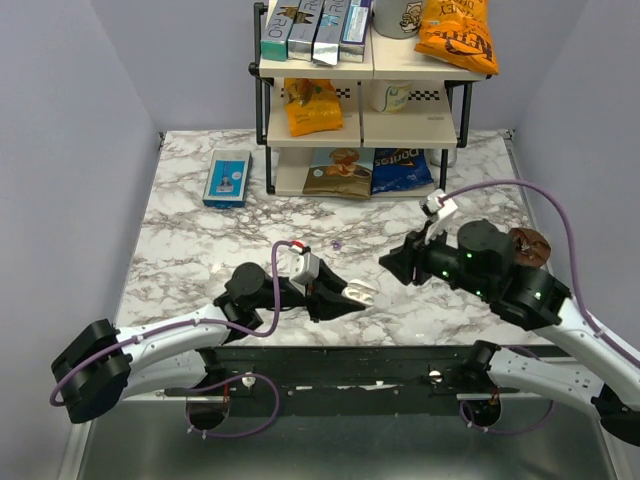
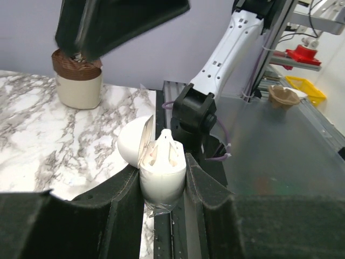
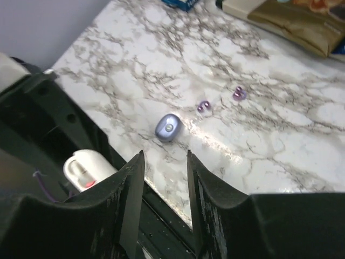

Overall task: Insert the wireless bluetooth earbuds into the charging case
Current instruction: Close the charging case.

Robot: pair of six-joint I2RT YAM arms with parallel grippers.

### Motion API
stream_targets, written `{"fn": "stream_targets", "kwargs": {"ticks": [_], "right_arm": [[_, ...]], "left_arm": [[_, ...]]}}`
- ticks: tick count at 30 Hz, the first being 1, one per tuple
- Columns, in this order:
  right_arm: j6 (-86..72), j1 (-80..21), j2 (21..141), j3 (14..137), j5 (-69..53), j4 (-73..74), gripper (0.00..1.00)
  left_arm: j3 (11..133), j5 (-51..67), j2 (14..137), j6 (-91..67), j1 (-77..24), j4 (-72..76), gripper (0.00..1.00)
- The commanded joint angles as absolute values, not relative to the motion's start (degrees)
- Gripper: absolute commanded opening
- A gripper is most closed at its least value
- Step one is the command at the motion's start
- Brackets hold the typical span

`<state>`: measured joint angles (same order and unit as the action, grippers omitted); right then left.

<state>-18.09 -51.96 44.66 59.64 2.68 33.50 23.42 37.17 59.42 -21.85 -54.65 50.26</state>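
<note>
left gripper (image 1: 348, 300) is clamped on the small white oval plastic charging case (image 2: 161, 181), lid open, held over the marble table (image 1: 180, 250) front edge. right gripper (image 3: 165, 159) is apart, empty. step in hand: pick-up of a small purple earbud lying below; next, descend and pinch lightly.

The white, grey-veined marble bench (image 1: 180, 250) carries a flat blue rectangular box (image 1: 227, 178) at ten o'clock, a black-framed cream shelf rack (image 1: 410, 70) at twelve and a beige, brown-lidded cup (image 2: 78, 89) at three. Near centre, a bluish oval object (image 3: 168, 127) lies beside two tiny purple earbuds (image 3: 203, 107).
</note>
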Motion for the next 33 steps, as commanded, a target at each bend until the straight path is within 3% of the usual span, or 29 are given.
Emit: {"fn": "stream_targets", "kwargs": {"ticks": [1, 19, 33], "right_arm": [[-21.18, -51.86, 48.86, 58.45, 6.86, 35.33, 0.43], [-17.93, -51.86, 50.45, 56.51, -7.82, 31.55, 0.42], [-18.28, -51.86, 47.47, 55.81, -4.49, 30.59, 0.43]], "left_arm": [[23.29, 32.52, 57.22, -17.06, -55.72, 48.17, 0.00], [23.38, 25.49, 57.39, -13.89, -56.78, 47.19, 0.00], [24.43, 24.26, 57.92, -14.06, -56.95, 44.04, 0.00]]}}
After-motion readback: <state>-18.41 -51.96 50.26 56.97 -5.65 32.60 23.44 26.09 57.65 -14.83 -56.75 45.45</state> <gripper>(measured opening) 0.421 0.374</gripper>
